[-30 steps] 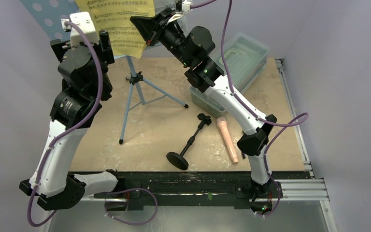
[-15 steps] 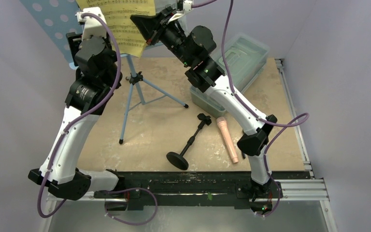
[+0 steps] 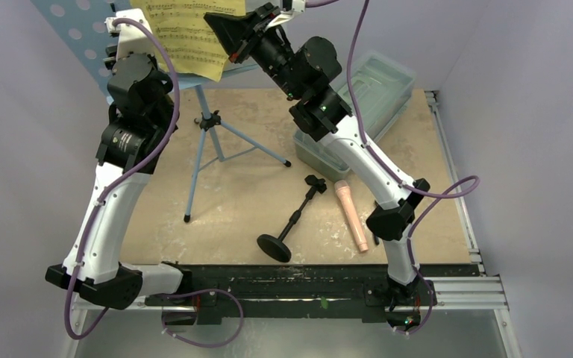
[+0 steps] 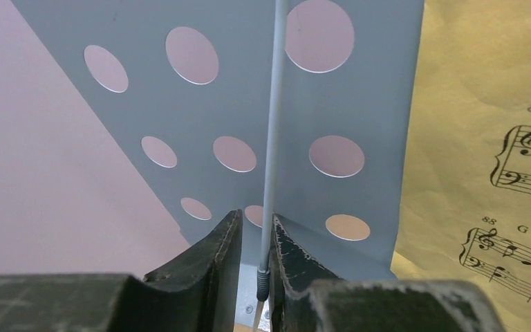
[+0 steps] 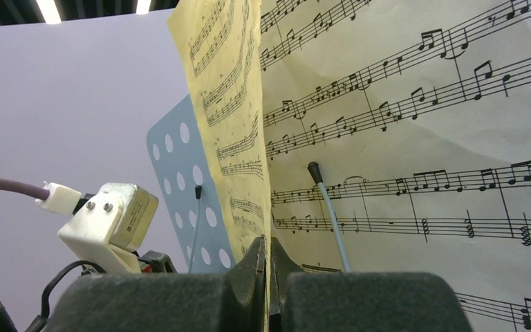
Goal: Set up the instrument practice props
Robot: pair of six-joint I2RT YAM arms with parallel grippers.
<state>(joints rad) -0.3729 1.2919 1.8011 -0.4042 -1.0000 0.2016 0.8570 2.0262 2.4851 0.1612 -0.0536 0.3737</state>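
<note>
The light blue perforated music stand (image 3: 207,123) rises at the table's back left on its tripod. In the left wrist view my left gripper (image 4: 256,242) straddles a thin grey retaining wire (image 4: 271,138) in front of the stand's desk (image 4: 221,90). The right finger touches the wire and a narrow gap shows on the left. My right gripper (image 5: 266,256) is shut on the right edge of a yellow music sheet (image 5: 238,104), held against a white music sheet (image 5: 422,138) on the desk. The black mic stand (image 3: 295,216) and the peach-pink microphone (image 3: 351,216) lie flat on the table.
A clear lidded plastic box (image 3: 365,97) sits at the back right under the right arm. The left wrist's white camera housing (image 5: 107,218) hangs close to the stand's left edge. Walls close the table in on both sides.
My left arm has swung in towards the stand's desk and its jaws have narrowed around the wire. My right arm has lifted slightly with the yellow sheet.
</note>
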